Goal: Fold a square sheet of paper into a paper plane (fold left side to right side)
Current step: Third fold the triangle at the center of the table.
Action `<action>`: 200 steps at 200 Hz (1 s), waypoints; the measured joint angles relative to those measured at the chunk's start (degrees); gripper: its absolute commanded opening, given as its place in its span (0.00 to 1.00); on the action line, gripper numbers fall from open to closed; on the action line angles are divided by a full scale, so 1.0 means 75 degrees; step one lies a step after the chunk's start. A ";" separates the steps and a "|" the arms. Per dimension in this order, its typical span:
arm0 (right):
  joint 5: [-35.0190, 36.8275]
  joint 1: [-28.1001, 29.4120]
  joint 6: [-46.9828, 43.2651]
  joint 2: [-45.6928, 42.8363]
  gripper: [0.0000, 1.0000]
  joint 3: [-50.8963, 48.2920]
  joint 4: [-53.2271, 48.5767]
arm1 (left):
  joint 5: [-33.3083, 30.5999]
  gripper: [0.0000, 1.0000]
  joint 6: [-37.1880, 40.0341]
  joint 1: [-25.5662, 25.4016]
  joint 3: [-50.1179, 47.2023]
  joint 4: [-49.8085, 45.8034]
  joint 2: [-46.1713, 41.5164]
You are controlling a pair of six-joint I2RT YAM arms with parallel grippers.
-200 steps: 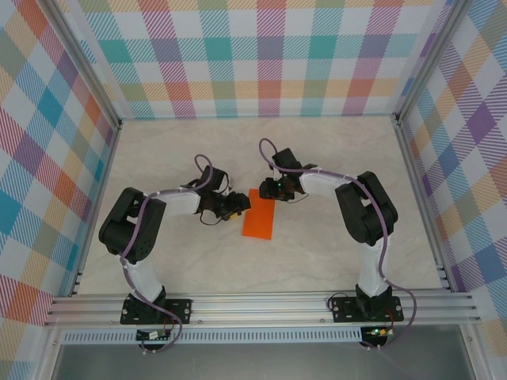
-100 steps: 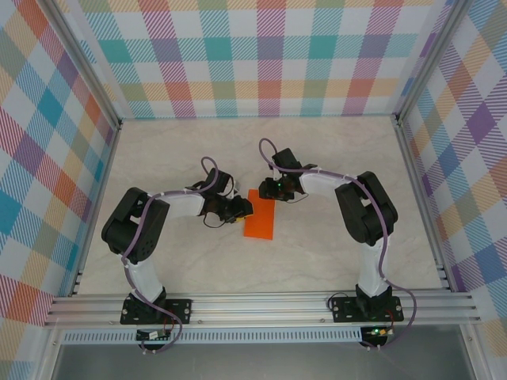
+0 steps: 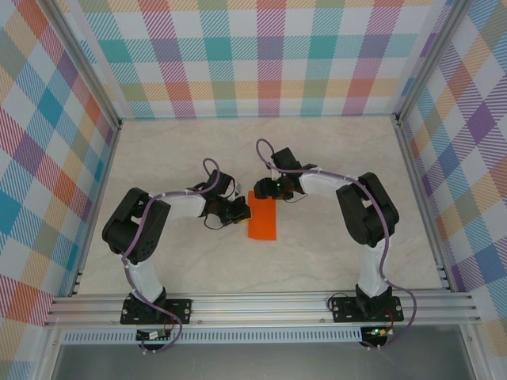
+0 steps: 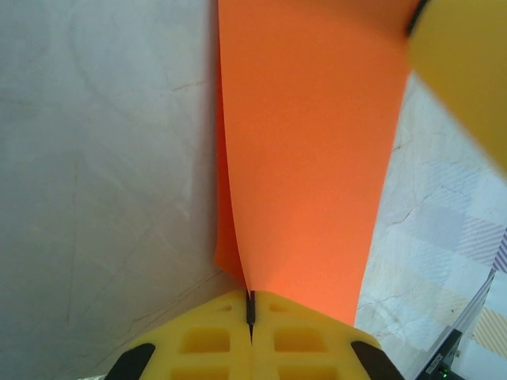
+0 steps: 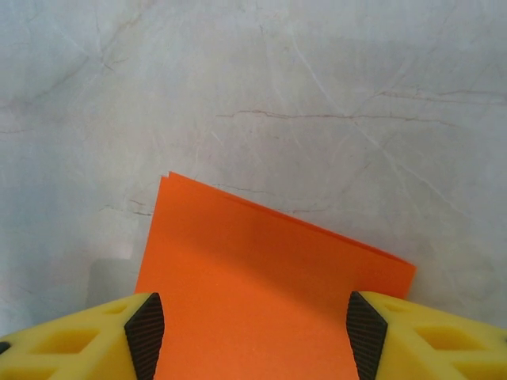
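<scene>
From above, the square sheet of paper (image 3: 262,220) is lying near the middle of the desk (image 3: 333,253) as a narrow orange rectangle, no longer square. The left arm (image 3: 178,204) is reaching in so that the left jaws are meeting the sheet's left edge, while the right arm (image 3: 333,184) is holding the right jaws over its far end. Compared with a second ago, the left jaws are sitting closer in against the paper, and the rectangle is looking a little straighter and shifted slightly to the right.

On the left wrist camera, the left jaws are pressing fully together on the near edge of the sheet (image 4: 305,158). Two layers are parting just above the pinch, and the paper is running away over the desk (image 4: 95,158).

On the right wrist camera, the right jaws are standing wide apart, gripping nothing, with the sheet (image 5: 261,269) lying flat between them. A doubled edge is showing at its far side on the desk (image 5: 317,79).

I am judging the left-to-right half fold to be in place. No pointed nose or wings are showing, so most of the paper plane's folding is still waiting.
</scene>
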 measured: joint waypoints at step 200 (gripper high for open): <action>0.4878 0.4931 -0.3229 -0.2623 0.89 -0.3902 0.1684 | 0.0023 0.00 -0.0592 -0.0067 -0.0114 -0.0242 -0.0434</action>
